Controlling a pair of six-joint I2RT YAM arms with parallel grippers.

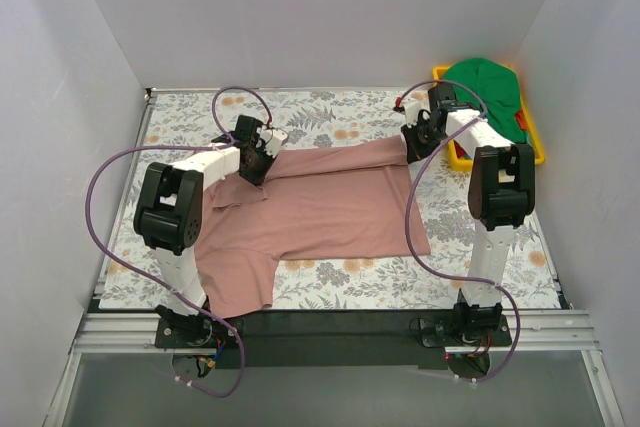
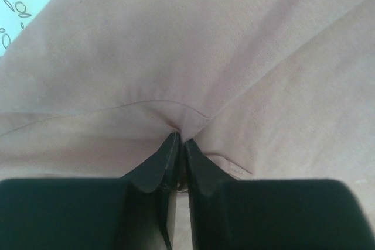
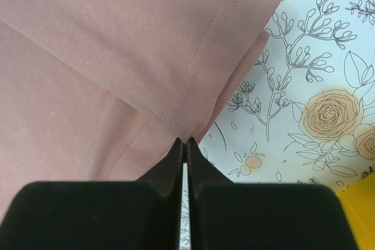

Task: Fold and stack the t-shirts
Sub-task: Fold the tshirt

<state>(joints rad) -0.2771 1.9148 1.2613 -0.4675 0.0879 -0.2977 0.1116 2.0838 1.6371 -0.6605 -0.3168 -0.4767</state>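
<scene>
A dusty pink t-shirt (image 1: 320, 207) lies spread across the floral table cover, its far edge lifted and partly folded over. My left gripper (image 1: 252, 162) is shut on the shirt's far left part; the left wrist view shows the pink cloth (image 2: 193, 57) pinched between the tips (image 2: 180, 140). My right gripper (image 1: 412, 142) is shut on the far right hem; the right wrist view shows the stitched hem (image 3: 193, 68) pinched at the tips (image 3: 186, 141). A bright green t-shirt (image 1: 486, 87) lies in the yellow bin, with a bit of red cloth (image 1: 520, 122) beside it.
The yellow plastic bin (image 1: 535, 147) stands at the far right corner, its edge also showing in the right wrist view (image 3: 357, 215). The floral table cover (image 1: 340, 112) covers the table between white walls. A sleeve of the pink shirt hangs toward the near left edge (image 1: 235, 292).
</scene>
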